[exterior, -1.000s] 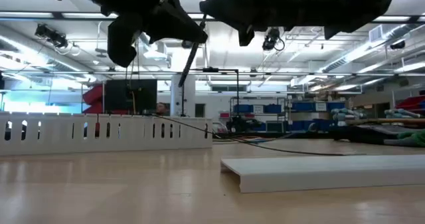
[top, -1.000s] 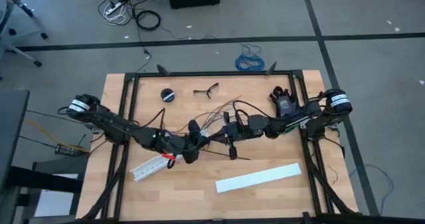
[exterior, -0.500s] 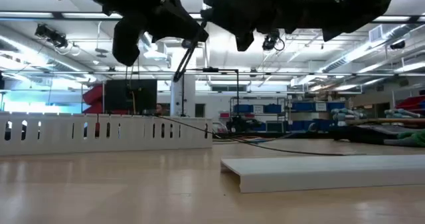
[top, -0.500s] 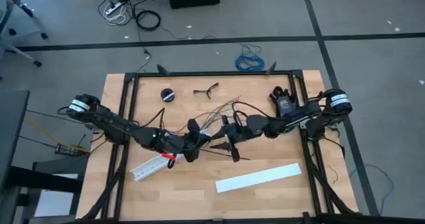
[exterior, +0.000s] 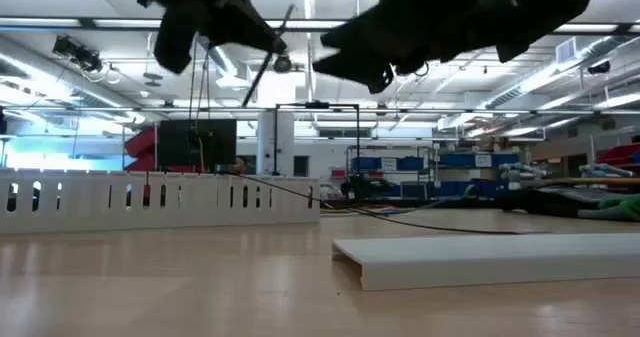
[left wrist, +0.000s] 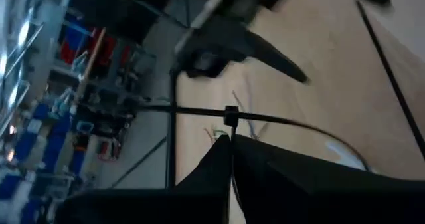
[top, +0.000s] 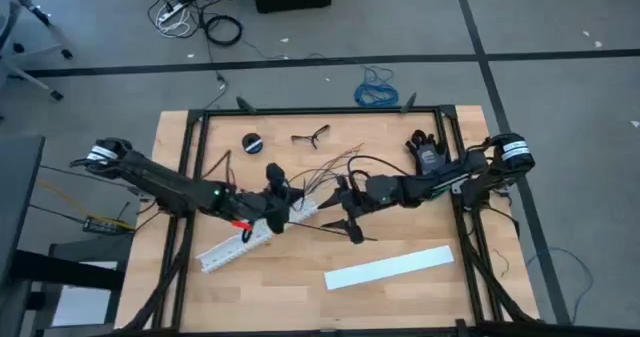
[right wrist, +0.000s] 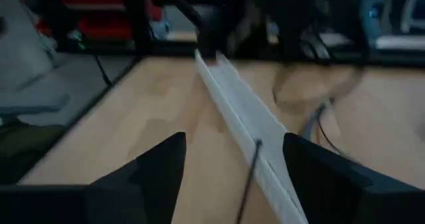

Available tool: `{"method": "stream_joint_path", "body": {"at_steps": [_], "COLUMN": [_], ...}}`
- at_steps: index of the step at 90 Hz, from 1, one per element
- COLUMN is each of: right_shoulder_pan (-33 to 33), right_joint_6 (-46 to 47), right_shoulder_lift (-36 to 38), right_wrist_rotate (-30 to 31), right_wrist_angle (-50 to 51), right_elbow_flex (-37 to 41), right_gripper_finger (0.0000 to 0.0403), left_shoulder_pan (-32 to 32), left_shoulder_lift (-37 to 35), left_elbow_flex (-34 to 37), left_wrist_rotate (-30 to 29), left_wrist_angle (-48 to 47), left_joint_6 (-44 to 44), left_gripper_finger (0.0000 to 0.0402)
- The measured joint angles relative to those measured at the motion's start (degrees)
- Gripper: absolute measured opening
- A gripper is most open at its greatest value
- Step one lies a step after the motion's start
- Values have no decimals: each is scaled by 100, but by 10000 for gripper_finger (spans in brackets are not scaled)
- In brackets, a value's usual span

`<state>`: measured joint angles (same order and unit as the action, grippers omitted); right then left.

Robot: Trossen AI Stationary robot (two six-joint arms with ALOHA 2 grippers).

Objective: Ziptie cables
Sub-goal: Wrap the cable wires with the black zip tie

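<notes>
Closest to the low camera is a plain white flat strip (exterior: 490,260) lying flat on the wooden surface (top: 300,282), toward the front right. In the overhead shot it's the pale bar (top: 389,267) sitting at a slight angle.

A bit further back on the left is the white slotted strip (top: 243,243), also lying on the surface at an angle; low down you see its row of slots (exterior: 160,200) like a little fence.

Both arms meet over the middle of the surface, lifted clear of the wood. The left tool (top: 275,199) hangs right above the upper end of the slotted strip, and its wrist cam shows the two dark fingers (left wrist: 265,167) pressed together on a thin black ziptie (left wrist: 230,114) that runs sideways across the shot. The right tool (top: 345,199) is just beside it, to the right, with its fingers (right wrist: 143,167) spread wide apart and nothing between them; a thin black strand (top: 350,232) trails down from that area onto the wood.

The cables (top: 325,167) are a loose bunch of thin wires fanned out on the surface just behind the two tools, between them and the far rail.

Further back there's a small black round thing (top: 252,143), a pair of clear glasses (top: 311,134), and a black glove (top: 425,149) near the right arm. On the floor past the surface lies a blue coiled cable (top: 376,89).
</notes>
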<state>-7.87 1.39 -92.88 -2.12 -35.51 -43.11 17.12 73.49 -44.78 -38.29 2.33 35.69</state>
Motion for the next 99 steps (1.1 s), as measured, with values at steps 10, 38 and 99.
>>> {"method": "stream_joint_path", "body": {"at_steps": [10,38,99], "right_shoulder_pan": [10,20,-13], "right_joint_6": [114,226,964], "right_shoulder_lift": [0,-2,-646], "right_wrist_rotate": [108,194,796], "right_wrist_angle": [291,574,443], "right_elbow_flex": [2,2,-1], "right_gripper_finger": [242,232,230], "left_shoulder_pan": [-61,-276,-804], "left_shoulder_lift": [-446,-2121,-3194], "left_elbow_flex": [290,1577,3281], "left_wrist_rotate": [-41,-274,-121], "left_wrist_angle": [-23,102,218], "left_joint_6": [-176,-928,-1511], "left_gripper_finger": [0,0,0]}}
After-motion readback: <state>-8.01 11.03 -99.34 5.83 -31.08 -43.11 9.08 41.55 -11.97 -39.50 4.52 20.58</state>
